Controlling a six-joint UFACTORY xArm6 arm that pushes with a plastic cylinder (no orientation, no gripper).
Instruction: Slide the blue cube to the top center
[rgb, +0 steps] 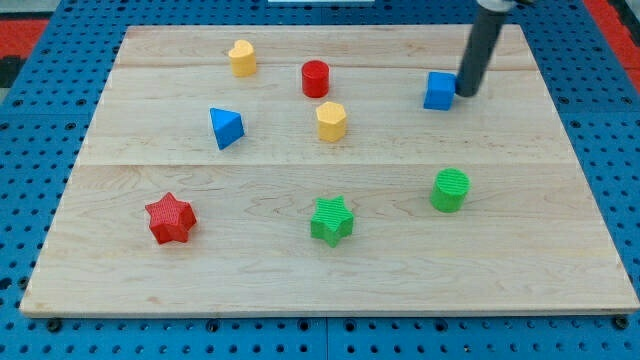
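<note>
The blue cube (439, 90) sits on the wooden board (330, 270) in the upper right part. My tip (467, 93) is the lower end of a dark rod that comes down from the view's top right. The tip stands right against the cube's right side, touching or nearly touching it. The board's top centre lies to the left of the cube, near the red cylinder (315, 78).
A yellow block (242, 58) sits at the upper left, a yellow hexagonal block (331, 121) at centre, a blue triangular block (226, 127) at left. A red star (169, 218), a green star (331, 220) and a green cylinder (450, 190) lie lower down.
</note>
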